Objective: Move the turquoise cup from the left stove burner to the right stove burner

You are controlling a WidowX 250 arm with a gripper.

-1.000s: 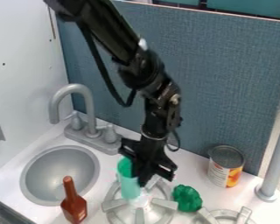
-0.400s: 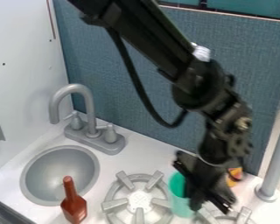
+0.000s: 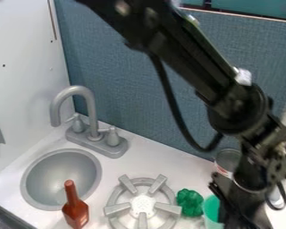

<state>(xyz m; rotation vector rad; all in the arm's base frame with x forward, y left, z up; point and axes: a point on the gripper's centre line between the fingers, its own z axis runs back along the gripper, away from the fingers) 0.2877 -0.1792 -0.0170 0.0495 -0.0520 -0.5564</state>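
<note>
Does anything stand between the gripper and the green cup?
Nothing visible does: the green cup is right beside the gripper. The lumpy green object is on the cup's other side, out of that gap.

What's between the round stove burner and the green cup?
A lumpy, dark green thing sits between the burner and the green cup. The camera view shows it.
</note>
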